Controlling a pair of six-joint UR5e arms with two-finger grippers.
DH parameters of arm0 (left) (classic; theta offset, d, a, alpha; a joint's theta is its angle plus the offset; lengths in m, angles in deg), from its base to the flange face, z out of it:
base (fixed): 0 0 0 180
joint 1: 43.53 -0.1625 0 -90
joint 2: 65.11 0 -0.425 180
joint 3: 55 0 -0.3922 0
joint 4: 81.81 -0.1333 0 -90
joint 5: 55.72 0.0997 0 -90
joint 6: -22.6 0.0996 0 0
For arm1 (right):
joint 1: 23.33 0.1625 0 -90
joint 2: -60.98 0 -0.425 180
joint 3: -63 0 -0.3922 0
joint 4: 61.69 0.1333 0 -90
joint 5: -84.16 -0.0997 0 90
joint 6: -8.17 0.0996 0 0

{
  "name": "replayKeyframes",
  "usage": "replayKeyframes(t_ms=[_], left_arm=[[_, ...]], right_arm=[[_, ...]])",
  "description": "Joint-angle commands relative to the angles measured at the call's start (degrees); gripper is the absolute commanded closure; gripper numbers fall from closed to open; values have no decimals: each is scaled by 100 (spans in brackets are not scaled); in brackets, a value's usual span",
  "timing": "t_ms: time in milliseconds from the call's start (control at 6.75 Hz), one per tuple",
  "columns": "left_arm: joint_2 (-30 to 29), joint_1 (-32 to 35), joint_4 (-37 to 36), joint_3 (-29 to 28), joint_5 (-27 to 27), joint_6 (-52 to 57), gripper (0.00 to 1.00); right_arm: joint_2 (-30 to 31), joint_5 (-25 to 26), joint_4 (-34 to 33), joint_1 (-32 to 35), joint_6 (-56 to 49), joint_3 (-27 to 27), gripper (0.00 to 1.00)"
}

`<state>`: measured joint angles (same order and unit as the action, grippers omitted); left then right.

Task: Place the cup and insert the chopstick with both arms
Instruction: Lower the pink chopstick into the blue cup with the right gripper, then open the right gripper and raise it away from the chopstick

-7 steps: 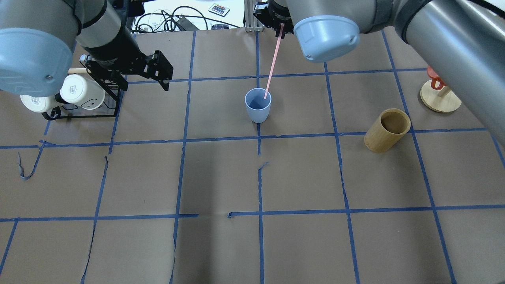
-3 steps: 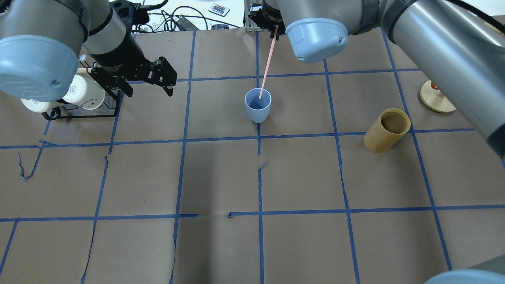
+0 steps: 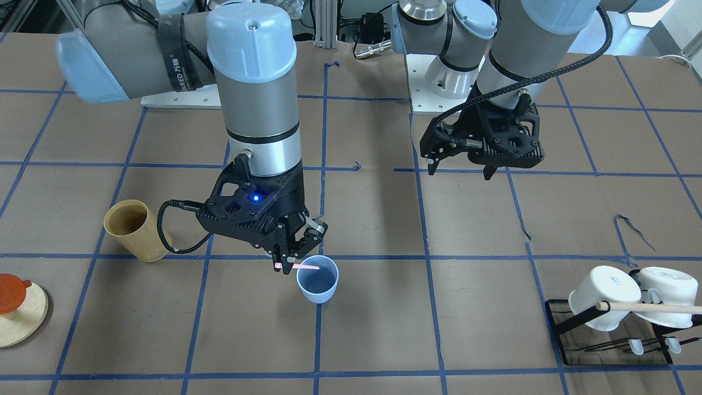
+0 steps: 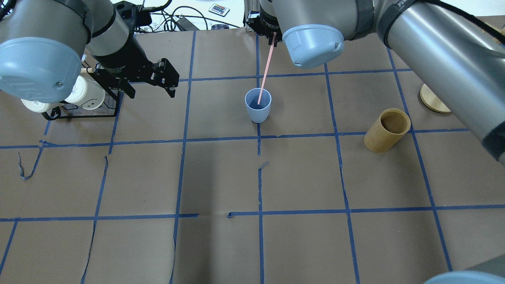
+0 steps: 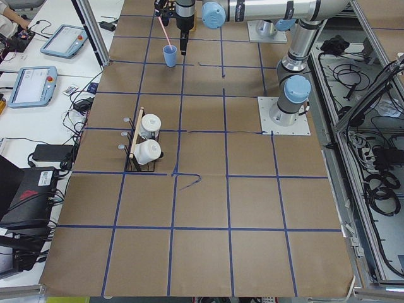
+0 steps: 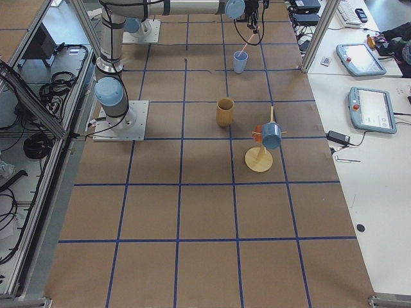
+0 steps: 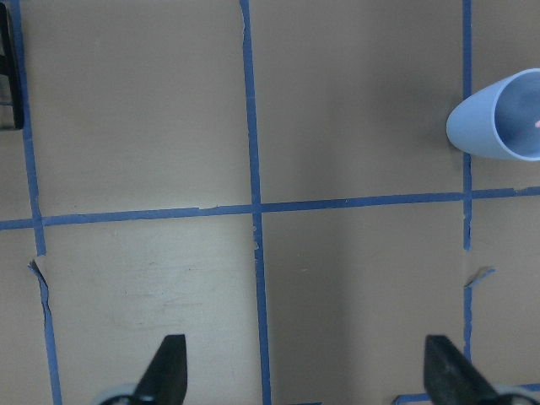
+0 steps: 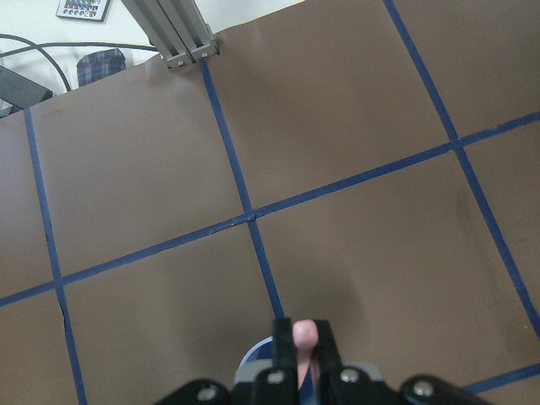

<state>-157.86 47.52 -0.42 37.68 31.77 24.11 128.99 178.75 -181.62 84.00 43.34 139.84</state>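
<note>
The light-blue cup (image 4: 258,107) stands upright near the table's far middle; it also shows in the front view (image 3: 317,285) and the left wrist view (image 7: 498,126). My right gripper (image 3: 282,269) is above the cup, toward the table's far edge, shut on the upper end of the pale-pink chopstick (image 4: 265,65). The stick slants down with its lower tip inside the cup's mouth. The right wrist view shows the stick's top (image 8: 305,333) pinched between the fingers. My left gripper (image 4: 150,94) hovers open and empty, well to the cup's left, beside the mug rack.
A tan bamboo cylinder (image 4: 386,130) stands to the cup's right. A black rack (image 4: 79,112) with white mugs and a wooden rod sits at the far left. A round wooden stand (image 4: 432,100) is at the far right, partly behind my right arm.
My right gripper has shifted left with the chopstick, and the stick's tip has moved from the cup's right rim to inside its mouth. My left gripper has drifted slightly right.
</note>
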Motion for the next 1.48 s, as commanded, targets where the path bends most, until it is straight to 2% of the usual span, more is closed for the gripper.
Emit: replayKeyframes(t_ms=[0,148,296,444,593,741,1037,1185,1333], left_arm=[[-24,10,0,13,-48,-19,0],[-15,10,0,5,-48,-19,0],[11,10,0,13,4,7,0],[-6,-7,-9,13,13,33,0],[11,1,0,22,22,34,0],[-24,1,0,-13,14,7,0],[-24,10,0,-13,13,-10,0],[-7,10,0,13,-4,-28,0],[-15,10,0,-13,13,-28,0]], right_arm=[[-42,50,-4,26,7,24,80],[-51,59,-4,26,7,33,42],[-42,68,5,26,7,24,25],[-33,77,13,26,-36,24,2],[10,259,161,17,-237,33,0],[167,305,746,-114,-604,16,0],[721,26,2150,-945,-1955,51,0],[958,-150,2619,-1281,-3145,59,0],[1099,-143,2998,-1423,-3696,68,0]])
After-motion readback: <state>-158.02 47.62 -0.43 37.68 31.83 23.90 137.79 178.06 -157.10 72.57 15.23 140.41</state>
